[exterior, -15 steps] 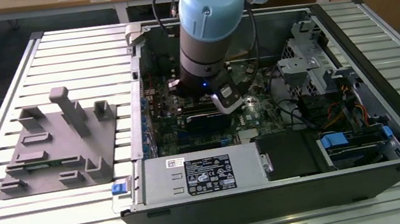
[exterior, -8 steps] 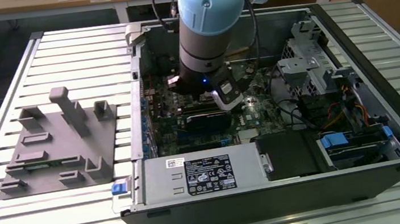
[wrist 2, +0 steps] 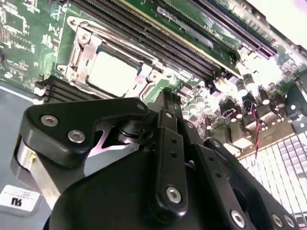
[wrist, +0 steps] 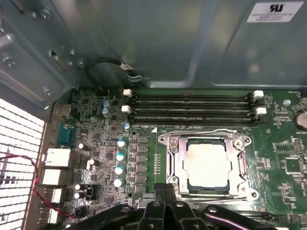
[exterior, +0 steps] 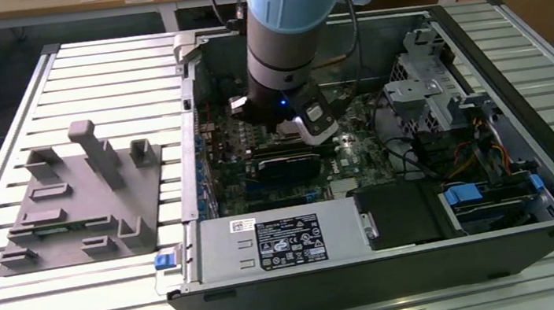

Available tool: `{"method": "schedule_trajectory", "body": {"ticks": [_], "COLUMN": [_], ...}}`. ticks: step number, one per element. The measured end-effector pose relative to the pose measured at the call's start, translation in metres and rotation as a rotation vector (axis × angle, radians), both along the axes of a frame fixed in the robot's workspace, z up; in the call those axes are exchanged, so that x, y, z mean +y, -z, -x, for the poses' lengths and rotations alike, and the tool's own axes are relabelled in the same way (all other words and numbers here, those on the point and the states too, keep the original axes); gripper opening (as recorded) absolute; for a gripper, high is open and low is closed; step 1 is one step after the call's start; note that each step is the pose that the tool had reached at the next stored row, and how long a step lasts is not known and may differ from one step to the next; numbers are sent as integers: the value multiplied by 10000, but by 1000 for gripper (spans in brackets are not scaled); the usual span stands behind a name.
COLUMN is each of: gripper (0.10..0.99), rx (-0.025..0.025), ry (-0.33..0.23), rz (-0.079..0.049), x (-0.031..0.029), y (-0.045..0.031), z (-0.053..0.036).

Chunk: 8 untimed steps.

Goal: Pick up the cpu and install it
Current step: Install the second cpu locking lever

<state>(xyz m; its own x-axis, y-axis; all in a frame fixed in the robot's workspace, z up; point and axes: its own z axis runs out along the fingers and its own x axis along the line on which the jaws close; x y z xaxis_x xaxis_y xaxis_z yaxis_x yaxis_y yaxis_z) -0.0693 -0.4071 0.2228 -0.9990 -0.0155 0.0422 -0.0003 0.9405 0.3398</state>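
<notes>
Inside the open computer case [exterior: 533, 171], the cpu [wrist: 207, 165] sits seated in the metal socket frame [wrist: 170, 165] on the green motherboard [wrist: 120, 120], its pale top bare in both wrist views. Just beside that socket run the long memory slots [wrist: 192, 108]. The gripper [wrist: 165, 191] hangs above the board near the socket, its two black fingers [wrist 2: 168, 143] pressed together and holding nothing. Well apart from the case, on the slatted table [exterior: 87, 75], stands the grey fixture [exterior: 77, 203].
</notes>
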Motion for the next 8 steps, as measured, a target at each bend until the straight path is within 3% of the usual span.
{"method": "schedule_trajectory", "body": {"ticks": [8], "gripper": [106], "rx": [0], "ry": [-2], "rz": [1], "x": [20], "y": [-188], "z": [-1]}}
